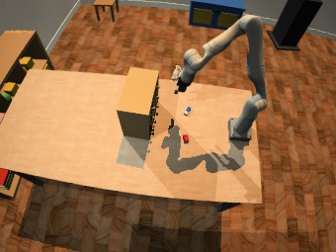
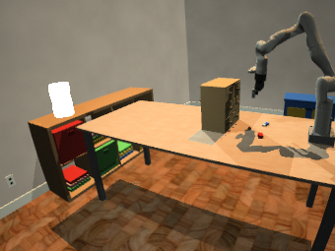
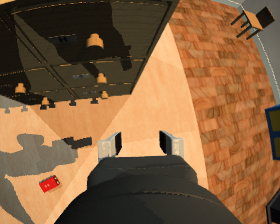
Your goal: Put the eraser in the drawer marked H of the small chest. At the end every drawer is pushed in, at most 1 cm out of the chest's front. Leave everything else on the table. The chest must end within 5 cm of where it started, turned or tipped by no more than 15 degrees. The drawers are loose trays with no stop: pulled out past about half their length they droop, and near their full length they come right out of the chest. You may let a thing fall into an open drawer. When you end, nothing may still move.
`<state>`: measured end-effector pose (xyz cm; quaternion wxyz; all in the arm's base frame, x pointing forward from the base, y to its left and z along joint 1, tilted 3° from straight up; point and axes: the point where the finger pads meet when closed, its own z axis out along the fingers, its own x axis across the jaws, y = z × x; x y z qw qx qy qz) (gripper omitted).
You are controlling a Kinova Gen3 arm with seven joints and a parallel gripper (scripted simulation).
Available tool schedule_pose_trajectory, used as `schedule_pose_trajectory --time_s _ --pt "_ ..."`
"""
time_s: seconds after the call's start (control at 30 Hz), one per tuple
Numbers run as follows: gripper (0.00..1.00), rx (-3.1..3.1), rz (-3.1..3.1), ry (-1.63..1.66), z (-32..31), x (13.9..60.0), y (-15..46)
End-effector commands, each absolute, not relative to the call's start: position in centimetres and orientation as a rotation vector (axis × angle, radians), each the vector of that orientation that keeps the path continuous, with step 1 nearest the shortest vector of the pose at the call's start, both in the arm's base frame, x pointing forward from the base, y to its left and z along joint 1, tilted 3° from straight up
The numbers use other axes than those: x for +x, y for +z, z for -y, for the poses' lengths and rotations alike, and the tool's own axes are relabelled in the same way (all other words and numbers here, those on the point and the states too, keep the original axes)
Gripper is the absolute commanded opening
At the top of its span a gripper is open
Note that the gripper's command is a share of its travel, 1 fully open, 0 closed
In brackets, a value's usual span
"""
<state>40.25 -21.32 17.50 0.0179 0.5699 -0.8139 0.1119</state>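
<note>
The small chest (image 1: pixel 139 84) (image 2: pixel 213 106) (image 3: pixel 37 30) stands upright on the table (image 1: pixel 74 126) (image 2: pixel 143 126). Its knobbed drawer fronts face the arm's side. No drawer visibly stands out; the label marks are too dark and small to read. A small blue-and-white block (image 1: pixel 188 112) (image 2: pixel 265 124), which looks like the eraser, lies on the table in front of the chest; it is not in the wrist view. My gripper (image 1: pixel 176 91) (image 2: pixel 254 94) (image 3: pixel 140 139) is open and empty, high above the table, off the chest's front near its far end in the top view.
A small red block (image 1: pixel 186 138) (image 2: pixel 260 135) (image 3: pixel 49 184) lies on the table in front of the chest, on the near side of the blue-and-white block in the top view. The arm's base (image 1: pixel 240 129) (image 2: pixel 321 135) stands at the table's right end. The arm's shadow falls across the tabletop.
</note>
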Motion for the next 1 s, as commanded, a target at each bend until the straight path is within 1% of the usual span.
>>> schedule_pose_trajectory --time_s 0.0,0.1,0.33,0.53,0.77,0.97 --pt "1.0 1.76 2.508 0.398 21.9 40.1 16.5" --pt "1.0 1.751 2.507 0.427 22.4 40.2 16.2" --pt "1.0 1.704 2.5 0.648 25.5 41.2 14.4" --pt "1.0 1.705 2.504 0.84 26.9 42.6 13.2" --pt "1.0 1.738 2.519 0.985 26.8 43.9 12.6" --pt "1.0 1.811 2.557 1.125 25.2 45.4 12.1"
